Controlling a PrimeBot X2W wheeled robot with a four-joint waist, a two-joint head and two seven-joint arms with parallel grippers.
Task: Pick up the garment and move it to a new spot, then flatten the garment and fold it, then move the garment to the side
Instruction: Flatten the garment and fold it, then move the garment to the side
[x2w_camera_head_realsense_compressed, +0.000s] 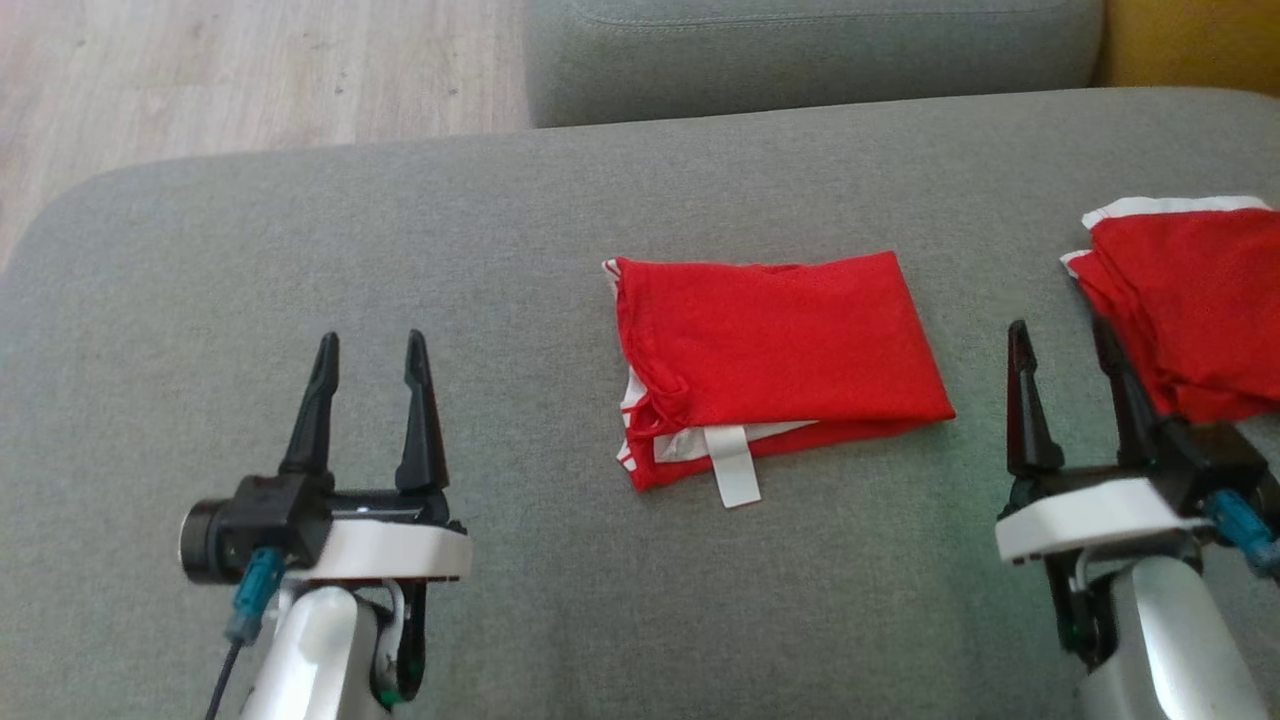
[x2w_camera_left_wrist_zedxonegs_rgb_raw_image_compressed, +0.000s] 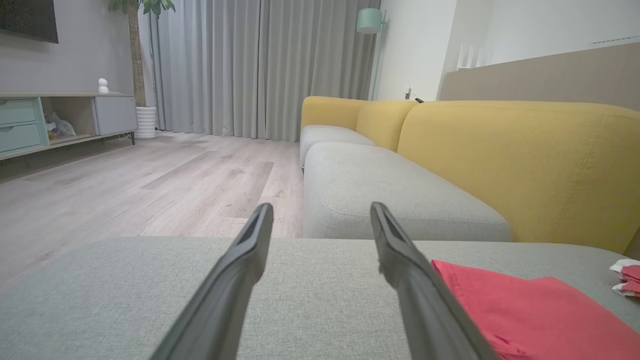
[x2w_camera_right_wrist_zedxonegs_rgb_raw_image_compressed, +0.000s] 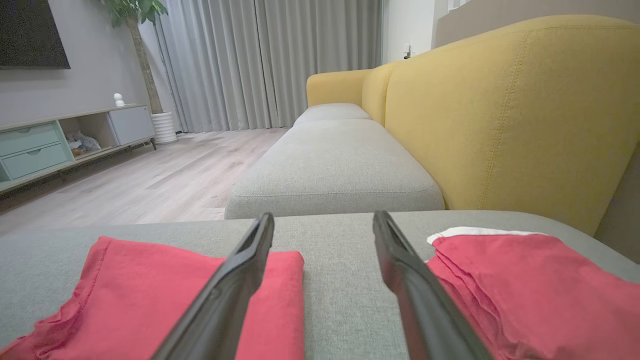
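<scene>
At the far left of the head view lies pale wooden floor (x2w_camera_head_realsense_compressed: 200, 70), and below it begins the broad grey sofa seat (x2w_camera_head_realsense_compressed: 500, 220) that carries everything else. Over the seat's lower left hangs the left gripper (x2w_camera_head_realsense_compressed: 371, 340), its two dark fingers spread apart with nothing between them and only bare grey fabric beneath. In its own wrist view the left gripper (x2w_camera_left_wrist_zedxonegs_rgb_raw_image_compressed: 321, 207) stands equally released. Near the middle of the seat, well apart from that gripper, lies a folded red garment (x2w_camera_head_realsense_compressed: 780, 350), a flat rectangle with white trim along its left and lower edges. A white tab (x2w_camera_head_realsense_compressed: 735, 465) sticks out from its near edge. To the right, past a strip of bare cushion, the right gripper (x2w_camera_head_realsense_compressed: 1059, 326) is also released, fingers wide and holding nothing. It sits between the two pieces of clothing, as its wrist view shows (x2w_camera_right_wrist_zedxonegs_rgb_raw_image_compressed: 320, 216). Its outer finger runs along the near left edge of a second red garment (x2w_camera_head_realsense_compressed: 1200, 300), and whether it touches the cloth I cannot tell. This layered piece lies at the seat's right side, white edging at the top, running out of frame. The yellow backrest (x2w_camera_head_realsense_compressed: 1190, 40) is at the upper right.
</scene>
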